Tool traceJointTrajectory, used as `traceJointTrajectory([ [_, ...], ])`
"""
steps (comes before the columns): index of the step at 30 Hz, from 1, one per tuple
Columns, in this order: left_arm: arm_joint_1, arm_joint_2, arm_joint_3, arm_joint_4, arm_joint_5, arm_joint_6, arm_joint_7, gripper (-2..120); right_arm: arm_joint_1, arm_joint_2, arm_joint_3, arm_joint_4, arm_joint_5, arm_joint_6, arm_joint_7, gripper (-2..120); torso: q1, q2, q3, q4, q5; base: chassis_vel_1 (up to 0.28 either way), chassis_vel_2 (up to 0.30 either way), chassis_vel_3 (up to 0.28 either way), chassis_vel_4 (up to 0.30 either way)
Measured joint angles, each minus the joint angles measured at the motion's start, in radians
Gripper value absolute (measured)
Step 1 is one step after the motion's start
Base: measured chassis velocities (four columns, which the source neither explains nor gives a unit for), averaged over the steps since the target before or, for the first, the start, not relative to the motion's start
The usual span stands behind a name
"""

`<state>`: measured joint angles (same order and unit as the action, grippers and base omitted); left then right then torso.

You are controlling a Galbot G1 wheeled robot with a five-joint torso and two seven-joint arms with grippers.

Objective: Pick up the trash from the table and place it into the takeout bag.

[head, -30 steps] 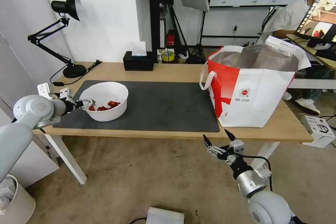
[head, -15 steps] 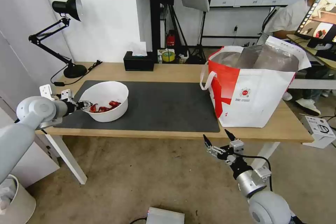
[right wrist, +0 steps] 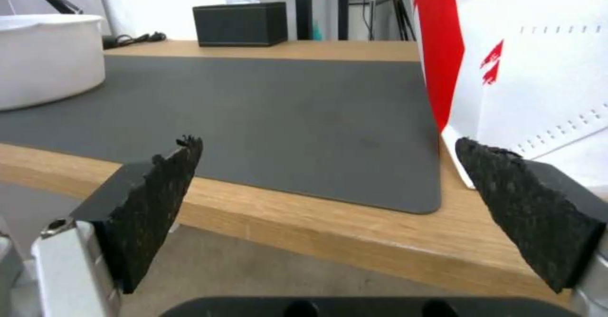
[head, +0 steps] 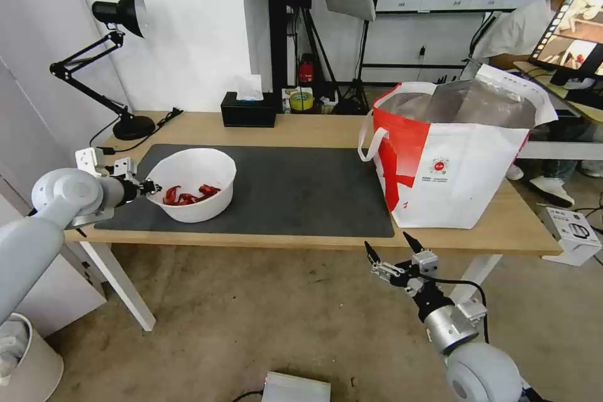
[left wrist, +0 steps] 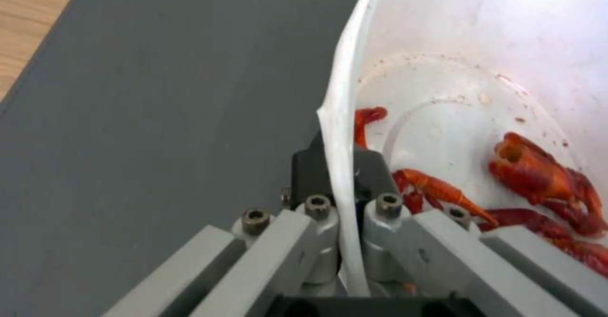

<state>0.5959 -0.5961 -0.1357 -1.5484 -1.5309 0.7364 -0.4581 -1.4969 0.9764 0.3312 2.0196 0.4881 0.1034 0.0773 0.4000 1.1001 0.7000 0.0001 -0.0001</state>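
Note:
A white round bowl (head: 195, 179) with red scraps (head: 186, 195) inside sits on the left part of the dark grey mat (head: 295, 191) on the table (head: 301, 129). My left gripper (head: 151, 188) is shut on the bowl's left rim. In the left wrist view the thin rim (left wrist: 339, 131) is pinched between the fingers (left wrist: 370, 169), with the scraps (left wrist: 538, 174) beyond. The white and red takeout bag (head: 455, 157) stands open at the table's right end. My right gripper (head: 389, 252) hangs open below the table's front edge, nothing between its pads (right wrist: 161, 179).
A black tissue box (head: 249, 110) sits at the table's back edge and a black desk lamp (head: 119, 69) at the back left corner. A grey box (head: 295, 388) lies on the floor in front. A white bin (head: 28, 361) stands at lower left.
My left gripper has closed on the bowl's rim and shifted the bowl slightly right.

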Motion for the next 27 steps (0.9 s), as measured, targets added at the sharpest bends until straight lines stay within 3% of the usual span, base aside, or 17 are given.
traceJointTrajectory([
  [10,-0.068,-0.001,-0.006,-0.064,-0.057,0.0,-0.003,0,0.0,0.0,0.0,0.0,0.0,0.0,0.0,100,0.0,0.0,0.0,0.0,0.0002,0.0,0.0,0.0,0.0],
  [14,-0.158,-0.006,0.042,-0.092,-0.111,0.0,-0.035,0,0.0,0.0,0.0,0.0,0.0,0.0,0.0,100,0.0,0.0,0.0,0.0,0.0002,0.0,0.0,0.0,0.0],
  [22,-0.367,-0.06,0.198,-0.112,-0.169,0.0,-0.108,0,0.0,0.0,0.0,0.0,0.0,0.0,0.0,100,0.0,0.0,0.0,0.0,0.0003,0.0,0.0,0.0,0.0],
  [25,-0.517,-0.133,0.313,-0.09,-0.202,-0.007,-0.143,0,0.0,0.0,0.0,0.0,0.0,0.0,0.0,100,0.0,0.0,0.0,-0.0002,0.0001,0.0,0.0,0.0,0.0],
  [27,-0.561,-0.154,0.34,-0.082,-0.213,-0.01,-0.153,0,0.0,0.0,0.0,0.0,0.0,0.0,0.0,100,0.0,0.0,0.0,-0.0003,0.0005,0.0,0.0,0.0,0.0],
])
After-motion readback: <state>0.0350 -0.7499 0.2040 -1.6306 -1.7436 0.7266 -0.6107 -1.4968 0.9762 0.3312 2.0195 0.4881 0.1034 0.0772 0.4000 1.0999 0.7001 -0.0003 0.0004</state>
